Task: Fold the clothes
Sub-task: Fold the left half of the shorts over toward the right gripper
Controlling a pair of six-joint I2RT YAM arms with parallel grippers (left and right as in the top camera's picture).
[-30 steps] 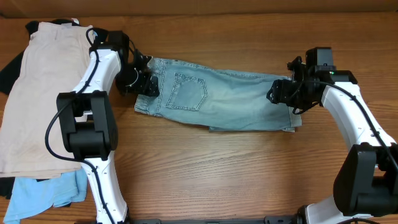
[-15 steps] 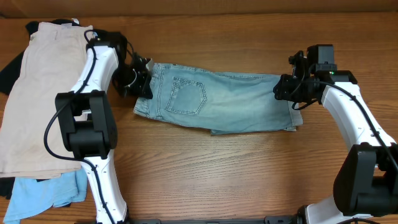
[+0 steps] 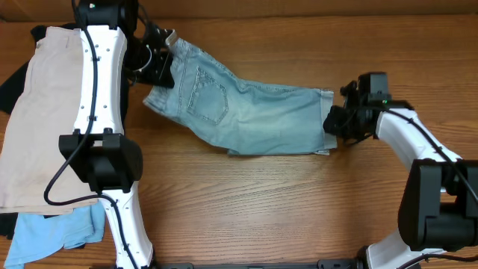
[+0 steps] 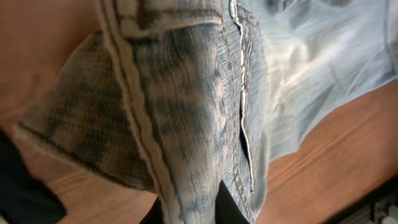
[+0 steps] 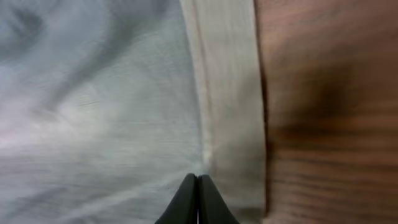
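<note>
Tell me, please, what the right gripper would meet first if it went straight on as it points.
The denim shorts: the right gripper points at their cuffed hem.

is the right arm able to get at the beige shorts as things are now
Probably not. The right gripper is shut and empty at the hem of the denim shorts at the right side, while the beige shorts lie at the far left edge, with the left arm standing between them.
</note>
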